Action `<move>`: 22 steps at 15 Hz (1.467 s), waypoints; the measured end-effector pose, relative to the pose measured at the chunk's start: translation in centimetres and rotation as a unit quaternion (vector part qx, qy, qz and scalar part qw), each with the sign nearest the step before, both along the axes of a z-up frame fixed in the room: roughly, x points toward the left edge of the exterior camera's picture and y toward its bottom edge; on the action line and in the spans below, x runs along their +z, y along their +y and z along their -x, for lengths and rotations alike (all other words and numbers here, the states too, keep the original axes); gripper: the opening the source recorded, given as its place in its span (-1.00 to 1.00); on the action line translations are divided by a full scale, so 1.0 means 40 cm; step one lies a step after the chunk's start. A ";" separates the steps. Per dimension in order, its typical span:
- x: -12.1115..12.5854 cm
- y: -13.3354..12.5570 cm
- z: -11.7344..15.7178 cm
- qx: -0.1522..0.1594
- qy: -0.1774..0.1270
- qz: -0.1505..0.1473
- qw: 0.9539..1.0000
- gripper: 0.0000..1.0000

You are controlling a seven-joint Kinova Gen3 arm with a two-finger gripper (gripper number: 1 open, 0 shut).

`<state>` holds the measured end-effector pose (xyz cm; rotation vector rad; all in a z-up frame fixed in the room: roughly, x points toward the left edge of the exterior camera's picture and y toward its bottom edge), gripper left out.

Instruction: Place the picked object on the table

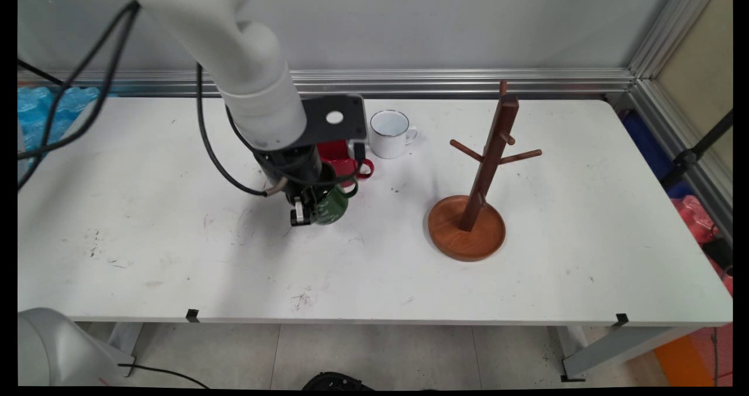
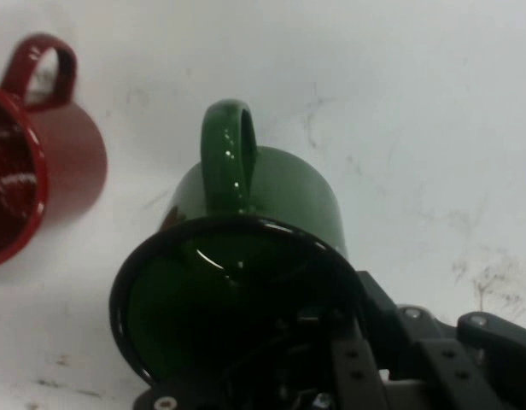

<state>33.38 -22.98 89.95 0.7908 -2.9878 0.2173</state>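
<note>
Left of table [image 1: 175,255] centre, down low: gripper [image 1: 305,210] closed on green mug [image 1: 332,207], black cables [image 1: 206,144] trailing from the wrist above. From the hand view, fingers clamped across the mug's wall near its dark rim, one inside the bowl, the other outside at about 4 o'clock of the opening. Green mug [image 2: 280,192] seen mouth-on, handle at 12 o'clock in that view, away from the grip. Held in the air clear of the table.

Just beside it, at 12 to 1 o'clock in the main view: red mug [image 1: 339,152], partly masked by the wrist's black plate, handle toward 3 o'clock. In the hand view, red mug [image 2: 62,162] at 9 o'clock, close to the green one but apart. Further back, at 1 o'clock of the gripper: white mug [image 1: 388,134], upright, dark-rimmed, handle to 3 o'clock, clear of the red one. Well apart at 3 o'clock: wooden mug tree [image 1: 488,162] on a round dished base, pegs bare, upright. Between green mug and tree only scuffed tabletop.
</note>
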 end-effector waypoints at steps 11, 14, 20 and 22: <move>-0.098 -0.023 0.086 0.002 -0.073 -0.048 0.996 -1.00; -0.120 -0.031 0.101 0.000 -0.083 -0.053 0.995 -1.00; -0.154 -0.041 0.121 -0.006 -0.097 -0.059 0.994 -1.00; -0.160 -0.043 0.124 -0.007 -0.099 -0.060 0.993 -1.00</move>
